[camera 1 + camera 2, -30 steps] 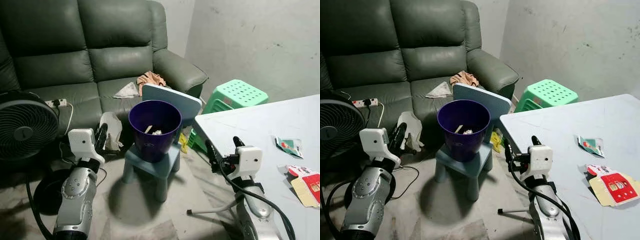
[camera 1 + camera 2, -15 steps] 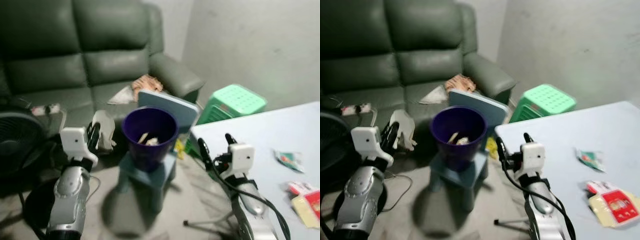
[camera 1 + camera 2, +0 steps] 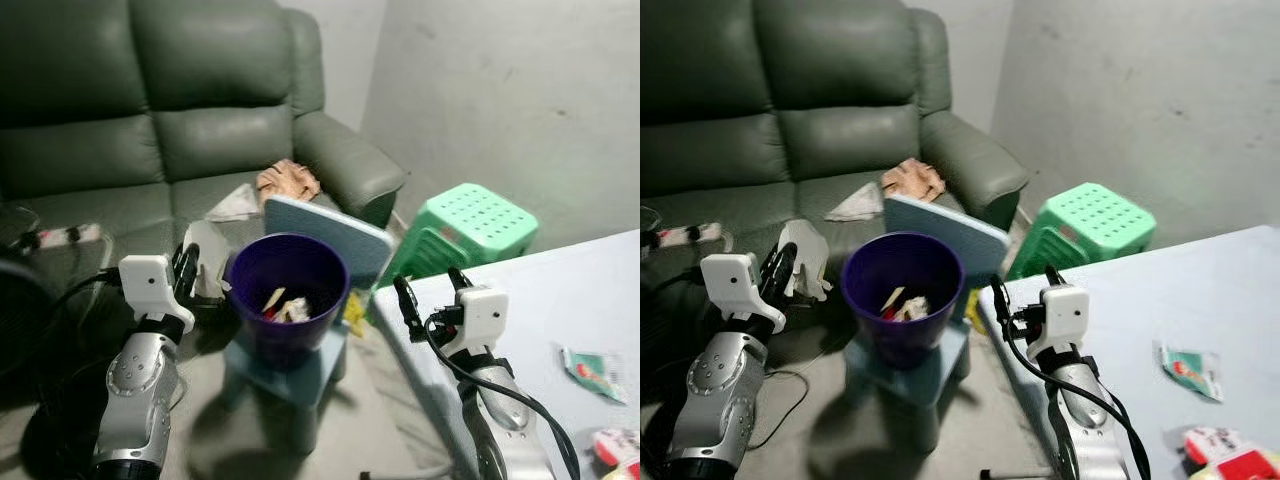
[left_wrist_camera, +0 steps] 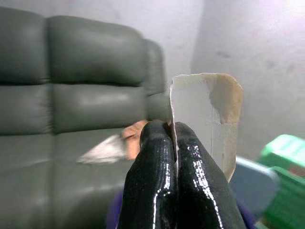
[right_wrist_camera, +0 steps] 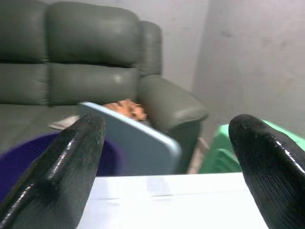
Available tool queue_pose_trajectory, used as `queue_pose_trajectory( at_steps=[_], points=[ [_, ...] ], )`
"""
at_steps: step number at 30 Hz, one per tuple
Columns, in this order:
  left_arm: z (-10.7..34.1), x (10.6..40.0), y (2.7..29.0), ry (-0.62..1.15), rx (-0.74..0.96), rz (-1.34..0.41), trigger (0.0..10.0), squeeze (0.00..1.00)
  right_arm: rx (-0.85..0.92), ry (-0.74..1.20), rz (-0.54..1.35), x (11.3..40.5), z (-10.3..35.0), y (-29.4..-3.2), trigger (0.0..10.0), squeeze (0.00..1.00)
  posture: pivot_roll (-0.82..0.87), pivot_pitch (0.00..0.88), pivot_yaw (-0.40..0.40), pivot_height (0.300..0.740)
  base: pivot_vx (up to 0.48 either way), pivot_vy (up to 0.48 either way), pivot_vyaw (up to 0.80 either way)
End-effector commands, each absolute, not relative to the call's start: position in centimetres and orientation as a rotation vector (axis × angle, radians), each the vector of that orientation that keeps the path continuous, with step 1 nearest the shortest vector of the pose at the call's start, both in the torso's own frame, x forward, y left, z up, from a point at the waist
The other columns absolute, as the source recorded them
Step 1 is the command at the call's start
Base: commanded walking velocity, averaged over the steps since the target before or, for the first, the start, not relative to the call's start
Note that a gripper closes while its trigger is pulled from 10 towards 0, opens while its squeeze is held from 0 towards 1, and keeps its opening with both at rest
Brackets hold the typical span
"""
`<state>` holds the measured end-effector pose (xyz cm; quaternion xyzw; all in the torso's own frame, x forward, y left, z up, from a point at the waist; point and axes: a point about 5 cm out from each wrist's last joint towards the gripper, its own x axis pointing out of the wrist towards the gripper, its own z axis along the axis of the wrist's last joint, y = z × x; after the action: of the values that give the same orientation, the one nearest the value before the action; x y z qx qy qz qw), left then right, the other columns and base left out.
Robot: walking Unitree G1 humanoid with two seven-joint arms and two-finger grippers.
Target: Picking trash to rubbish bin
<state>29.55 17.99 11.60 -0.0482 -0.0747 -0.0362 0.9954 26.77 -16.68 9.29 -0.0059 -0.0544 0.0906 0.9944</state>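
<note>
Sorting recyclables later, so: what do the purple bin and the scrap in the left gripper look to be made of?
The purple bin looks like moulded plastic: smooth, even colour, slight sheen, thin rolled rim. The scrap pinched in the left gripper looks like thin card or stiff paper: matte off-white, flat, with a brownish patch at one rounded corner. Whether it carries a coating cannot be told.

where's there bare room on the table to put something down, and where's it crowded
The table is bare from its near corner by the right gripper, open, across to the green wrapper. It gets crowded toward the red packets at the right edge. The purple bin already holds scraps, and the left gripper, shut on a pale card scrap, sits close beside its rim.
</note>
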Motion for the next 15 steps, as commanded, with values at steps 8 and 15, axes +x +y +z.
queue_pose_trajectory(
  at_steps=[8, 15],
  points=[
    [11.7, 29.42, 17.76, -0.156, -0.084, -0.082, 10.0, 0.0, -0.033, -0.09, 0.206, 26.94, 9.27, -16.74, 10.0, 0.0, -0.01, 0.0, -0.09, 0.74, 0.217, 0.0, 0.0],
    [11.32, 29.25, 18.37, -0.137, -0.082, -0.083, 10.0, 0.0, -0.104, -0.046, 0.307, 27.11, 9.32, -16.12, 10.0, 0.0, -0.01, 0.0, -0.091, 0.74, 0.0, 0.0, 0.0]
  ],
)
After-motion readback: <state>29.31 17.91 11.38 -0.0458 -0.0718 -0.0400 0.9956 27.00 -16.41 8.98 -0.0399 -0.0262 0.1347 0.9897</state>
